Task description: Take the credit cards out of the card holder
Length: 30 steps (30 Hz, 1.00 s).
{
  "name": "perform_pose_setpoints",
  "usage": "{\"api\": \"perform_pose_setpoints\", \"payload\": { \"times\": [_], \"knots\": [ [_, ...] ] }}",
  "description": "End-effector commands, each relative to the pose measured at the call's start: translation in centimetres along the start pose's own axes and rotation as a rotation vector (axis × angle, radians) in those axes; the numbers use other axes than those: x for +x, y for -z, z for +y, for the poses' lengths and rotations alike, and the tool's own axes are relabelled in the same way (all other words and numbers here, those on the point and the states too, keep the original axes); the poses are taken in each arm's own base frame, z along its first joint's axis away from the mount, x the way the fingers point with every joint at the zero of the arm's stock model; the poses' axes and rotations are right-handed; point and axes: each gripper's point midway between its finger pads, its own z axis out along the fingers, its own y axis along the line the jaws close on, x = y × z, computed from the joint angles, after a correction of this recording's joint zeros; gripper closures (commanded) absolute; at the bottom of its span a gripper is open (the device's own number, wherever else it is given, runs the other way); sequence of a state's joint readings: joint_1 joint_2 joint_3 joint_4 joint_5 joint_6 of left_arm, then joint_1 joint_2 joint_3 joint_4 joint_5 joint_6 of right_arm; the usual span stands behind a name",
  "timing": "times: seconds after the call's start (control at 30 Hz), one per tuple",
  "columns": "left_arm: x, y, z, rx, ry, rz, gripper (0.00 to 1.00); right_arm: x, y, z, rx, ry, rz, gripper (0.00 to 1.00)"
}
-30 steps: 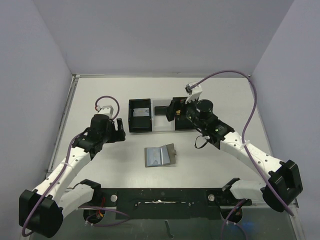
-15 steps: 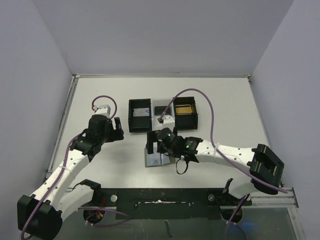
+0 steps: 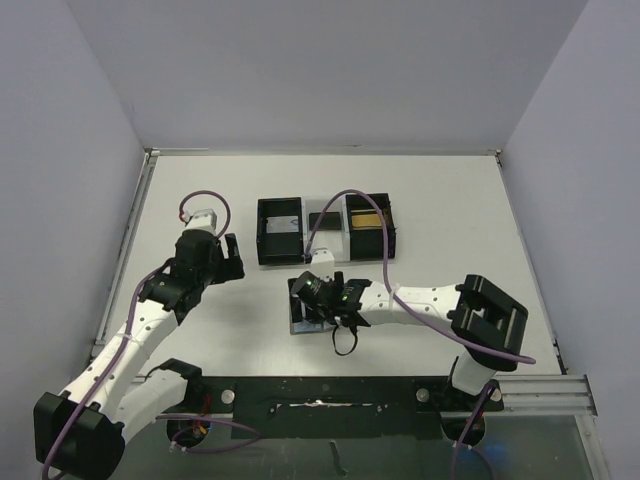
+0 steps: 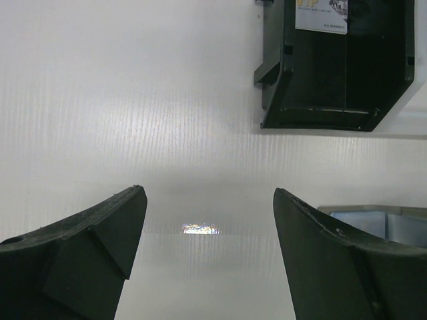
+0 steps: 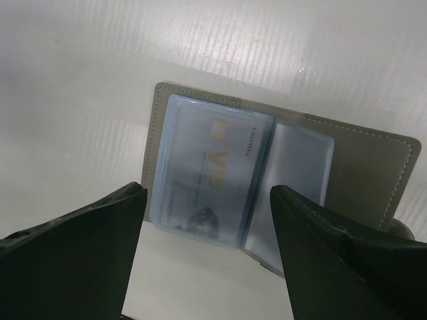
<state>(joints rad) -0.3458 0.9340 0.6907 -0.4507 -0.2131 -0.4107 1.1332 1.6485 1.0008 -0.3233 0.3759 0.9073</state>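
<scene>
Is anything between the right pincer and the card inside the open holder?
No separate object. The right pincer hangs open directly over the card holder; only the holder's clear pocket covers the credit card.

A black three-compartment tray (image 3: 280,258) sits toward the far middle of a white, finely ribbed table (image 3: 450,200), two deep end bins flanking a smaller centre section. Plain lavender-grey walls (image 3: 320,70) close the table in at the back, left and right. A metal strip (image 3: 125,250) runs along the table's left edge. Seen from the left wrist, one end bin (image 4: 273,87) of the tray lies beyond a small glint (image 4: 200,229) of reflected light on the tabletop.
</scene>
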Motion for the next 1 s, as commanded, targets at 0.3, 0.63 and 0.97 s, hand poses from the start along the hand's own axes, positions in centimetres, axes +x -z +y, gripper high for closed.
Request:
{"api": "perform_pose_setpoints", "payload": {
  "times": [0.3, 0.63, 0.97],
  "knots": [
    [-2.1, 0.5, -0.4, 0.014, 0.023, -0.062, 0.23, -1.5, -1.1, 0.8, 0.072, -0.024, 0.013, 0.30],
    [-2.1, 0.3, -0.4, 0.011, 0.018, -0.058, 0.23, -0.4, -2.3, -0.4, 0.072, -0.065, 0.082, 0.42],
    [-2.0, 0.2, -0.4, 0.011, 0.016, -0.051, 0.23, 0.4, -2.7, -1.2, 0.026, -0.123, 0.118, 0.64]
  ]
}}
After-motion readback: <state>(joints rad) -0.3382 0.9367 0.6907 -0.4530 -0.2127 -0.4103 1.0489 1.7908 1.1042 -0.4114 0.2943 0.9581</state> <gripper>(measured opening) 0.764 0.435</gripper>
